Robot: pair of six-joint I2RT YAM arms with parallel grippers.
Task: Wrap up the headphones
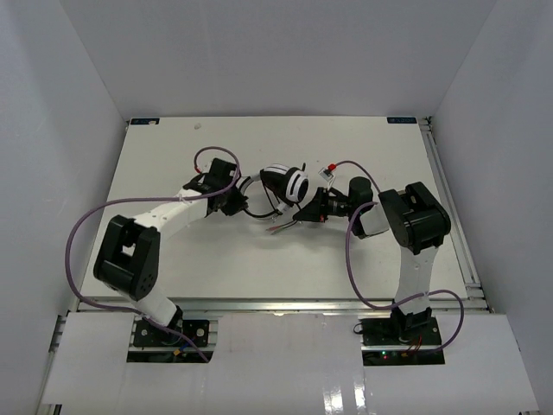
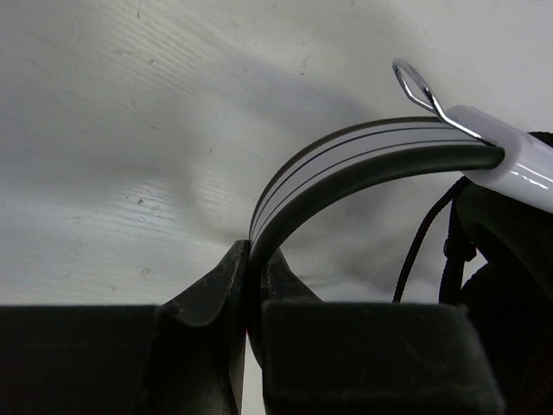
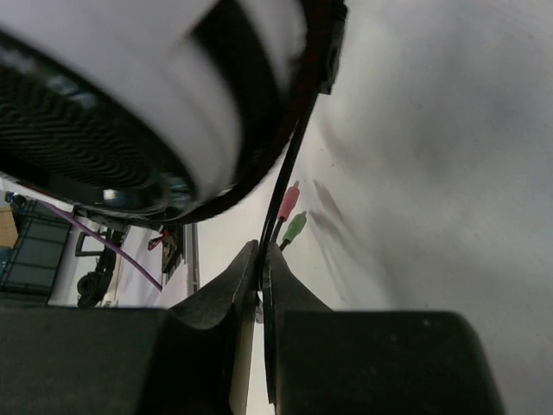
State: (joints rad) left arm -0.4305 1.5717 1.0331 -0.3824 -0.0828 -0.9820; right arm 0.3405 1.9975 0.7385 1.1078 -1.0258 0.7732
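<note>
The headphones (image 1: 283, 183) hang between my two grippers over the middle of the table, white-and-black earcups uppermost. My left gripper (image 1: 238, 201) is shut on the black-and-grey headband (image 2: 346, 160), which curves up out of its fingertips (image 2: 233, 277). My right gripper (image 1: 309, 213) is shut on the thin black cord (image 3: 288, 183) just below an earcup (image 3: 147, 95). The cord's pink and green plugs (image 3: 292, 216) stick out beyond the jaws; in the top view they (image 1: 278, 228) point to the lower left.
The white table (image 1: 216, 259) is walled in by white panels. Purple robot cables (image 1: 86, 226) loop off both arms. A small red-and-white part (image 1: 329, 170) sits on the right wrist. Metal rails run along the table's near edge (image 1: 285, 304).
</note>
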